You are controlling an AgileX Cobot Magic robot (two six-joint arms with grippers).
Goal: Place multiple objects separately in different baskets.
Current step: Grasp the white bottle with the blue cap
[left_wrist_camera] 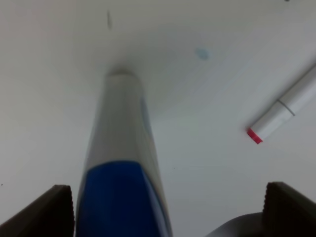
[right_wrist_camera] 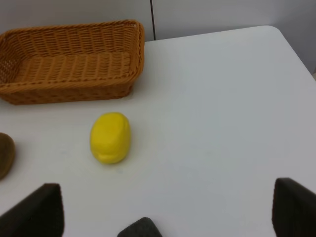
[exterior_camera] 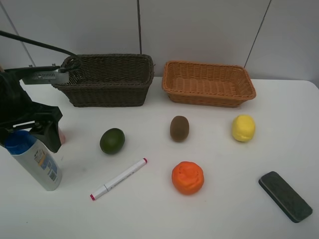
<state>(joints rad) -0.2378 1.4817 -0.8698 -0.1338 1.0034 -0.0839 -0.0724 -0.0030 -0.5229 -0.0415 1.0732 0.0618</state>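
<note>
My left gripper point(exterior_camera: 27, 134) hovers open over the white blue-capped bottle point(exterior_camera: 37, 164), which stands at the table's front left. In the left wrist view the blue cap point(left_wrist_camera: 123, 197) rises between the spread fingers point(left_wrist_camera: 49, 212), untouched. A small pink bottle point(exterior_camera: 62, 135) peeks out behind the arm. The lime point(exterior_camera: 112, 141), kiwi point(exterior_camera: 179, 128), lemon point(exterior_camera: 243, 128), orange point(exterior_camera: 188, 178), white marker point(exterior_camera: 118, 179) and dark eraser point(exterior_camera: 285, 196) lie loose on the table. Both the dark brown basket point(exterior_camera: 107, 79) and the tan basket point(exterior_camera: 209, 83) are empty. My right gripper point(right_wrist_camera: 165, 212) is open above the table near the lemon point(right_wrist_camera: 110, 137) and eraser point(right_wrist_camera: 140, 228).
The baskets stand side by side along the back of the white table point(exterior_camera: 219, 164), against a grey wall. A black cable point(exterior_camera: 35, 45) arcs from the left arm past the dark basket's left end. The table's right edge runs well away from the eraser.
</note>
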